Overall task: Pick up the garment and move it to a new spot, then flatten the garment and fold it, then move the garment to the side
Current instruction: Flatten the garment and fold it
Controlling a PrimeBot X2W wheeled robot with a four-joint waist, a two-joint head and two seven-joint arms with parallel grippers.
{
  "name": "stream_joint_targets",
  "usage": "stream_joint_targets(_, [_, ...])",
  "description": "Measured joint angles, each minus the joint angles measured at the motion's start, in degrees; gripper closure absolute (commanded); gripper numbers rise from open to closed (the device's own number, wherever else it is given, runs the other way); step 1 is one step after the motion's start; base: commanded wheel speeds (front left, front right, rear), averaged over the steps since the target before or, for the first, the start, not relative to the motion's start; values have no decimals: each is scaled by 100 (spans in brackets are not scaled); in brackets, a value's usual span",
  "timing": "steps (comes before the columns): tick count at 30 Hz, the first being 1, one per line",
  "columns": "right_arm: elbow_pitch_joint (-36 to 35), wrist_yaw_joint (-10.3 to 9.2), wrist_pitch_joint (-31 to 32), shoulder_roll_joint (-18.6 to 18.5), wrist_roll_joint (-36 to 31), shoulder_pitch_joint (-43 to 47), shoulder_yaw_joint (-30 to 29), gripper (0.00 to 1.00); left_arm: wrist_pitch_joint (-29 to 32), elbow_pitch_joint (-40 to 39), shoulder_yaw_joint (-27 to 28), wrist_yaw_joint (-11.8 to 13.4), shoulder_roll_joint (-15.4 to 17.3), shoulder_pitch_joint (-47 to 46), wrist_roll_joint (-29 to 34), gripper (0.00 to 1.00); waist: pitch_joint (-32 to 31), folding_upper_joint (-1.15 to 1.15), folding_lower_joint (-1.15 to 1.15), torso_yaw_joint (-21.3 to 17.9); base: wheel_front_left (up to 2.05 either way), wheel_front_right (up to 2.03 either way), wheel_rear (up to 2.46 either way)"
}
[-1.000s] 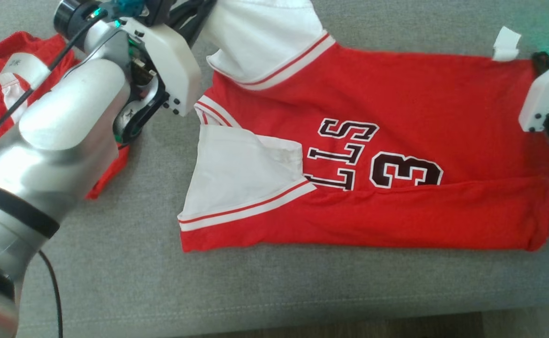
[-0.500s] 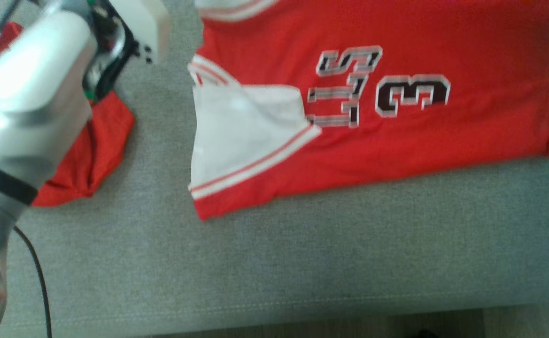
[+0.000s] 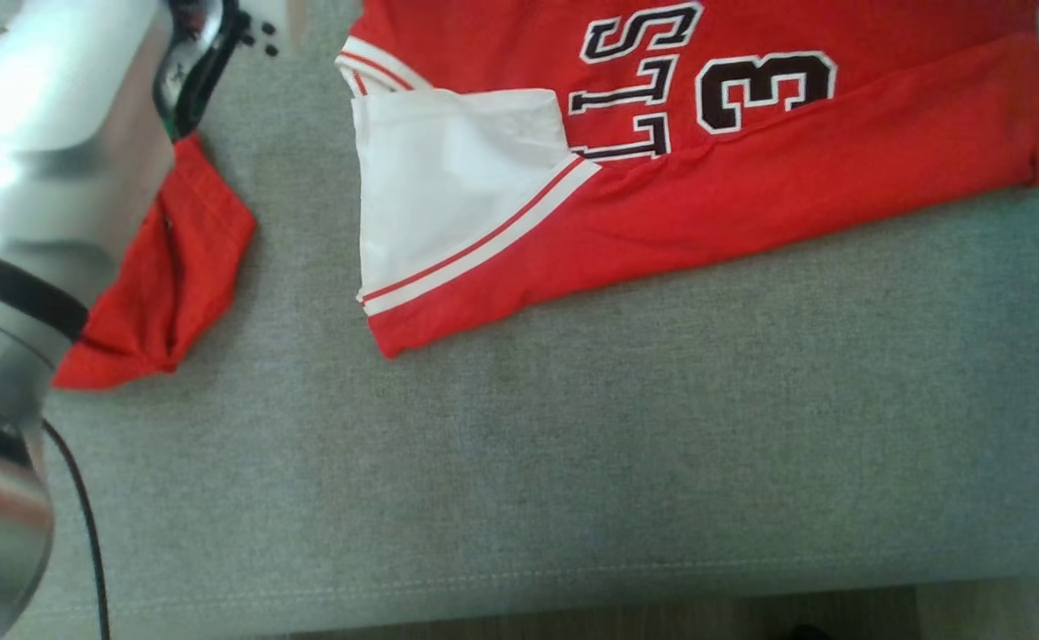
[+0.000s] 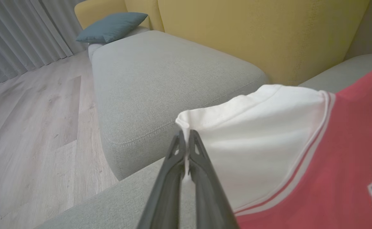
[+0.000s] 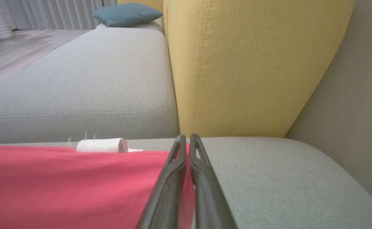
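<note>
The garment [image 3: 750, 169] is a red jersey with black lettering and white sleeves, spread on the grey sofa cushion [image 3: 572, 444]. Its near edge slants up the head view toward the right. One white sleeve [image 3: 448, 178] lies folded over its front. In the left wrist view my left gripper [image 4: 186, 135] is shut on the edge of the other white sleeve [image 4: 252, 133], which it holds off the cushion. My right gripper [image 5: 187, 140] is shut on the garment's red edge [image 5: 61, 184] in the right wrist view. The left forearm [image 3: 48, 133] covers the upper left of the head view.
A second red garment [image 3: 172, 267] lies crumpled under my left arm. The cushion's front edge [image 3: 519, 587] runs along the bottom. A yellow backrest [image 5: 236, 63] rises behind, with a blue pillow [image 4: 112, 27] and wooden floor [image 4: 30, 127] farther left. A small white tag [image 5: 101, 145] sits at the garment's far edge.
The garment has slid away from me up the head view, its right end farther than its left. The right gripper has shut on the red edge. The left arm has moved up too.
</note>
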Motion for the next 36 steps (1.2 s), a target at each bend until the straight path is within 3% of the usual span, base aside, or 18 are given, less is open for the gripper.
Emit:
stream_joint_targets(7, [242,0,10,-33,397,524,311,100,-102,18,-204,-242,-30,490,56,100,-331,0,0,65,0,0,0])
stream_joint_targets(17, [225,0,630,-324,1158,1194,851,100,12,-843,-546,-280,151,1435,67,100,-863,0,0,254,0,0,0])
stream_joint_targets(28, [-471,0,1804,-784,2036,2174,1809,100,827,-2487,-964,107,679,2595,-71,100,-1310,0,0,389,0,0,0])
stream_joint_targets(36, [-962,0,2423,-1031,2452,2456,2390,100,1162,-2961,-1084,325,840,2872,-75,100,-1298,0,0,312,0,0,0])
